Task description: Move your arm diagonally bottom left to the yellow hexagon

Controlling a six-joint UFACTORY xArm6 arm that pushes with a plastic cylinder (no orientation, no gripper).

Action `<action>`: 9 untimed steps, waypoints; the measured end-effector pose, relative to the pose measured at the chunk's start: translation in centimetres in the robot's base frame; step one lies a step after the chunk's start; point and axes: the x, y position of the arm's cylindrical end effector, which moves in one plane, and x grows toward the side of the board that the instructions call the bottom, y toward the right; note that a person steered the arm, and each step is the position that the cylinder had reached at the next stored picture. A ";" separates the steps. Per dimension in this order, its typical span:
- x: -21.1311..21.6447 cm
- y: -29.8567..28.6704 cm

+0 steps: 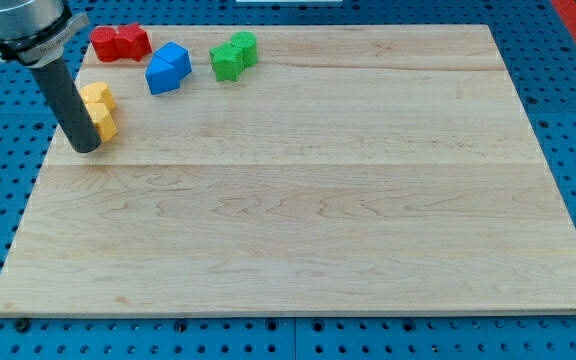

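While my tip (86, 148) rests on the pale, grained wooden board (308, 220) near its top-left corner, it touches the glossy yellow hexagon (100, 110) from the view's left. No jaws exist; the rod is plain. Along the top edge sit a red block (120, 43), blue block (168, 68) and green block (233, 54).

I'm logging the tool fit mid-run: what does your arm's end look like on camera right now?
My arm ends in a straight, dark, matte cylindrical rod, and my tip is its blunt lower end. Above the rod sits a wider collar, silver-grey metal with a black band, cut off by the view's top left corner. No cables, labels or markings are visible on the part in view.
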 end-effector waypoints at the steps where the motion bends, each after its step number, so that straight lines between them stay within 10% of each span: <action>1: 0.0 0.0; 3: 11.8 2.4; 4: 14.5 -5.9; 9: 7.5 -6.6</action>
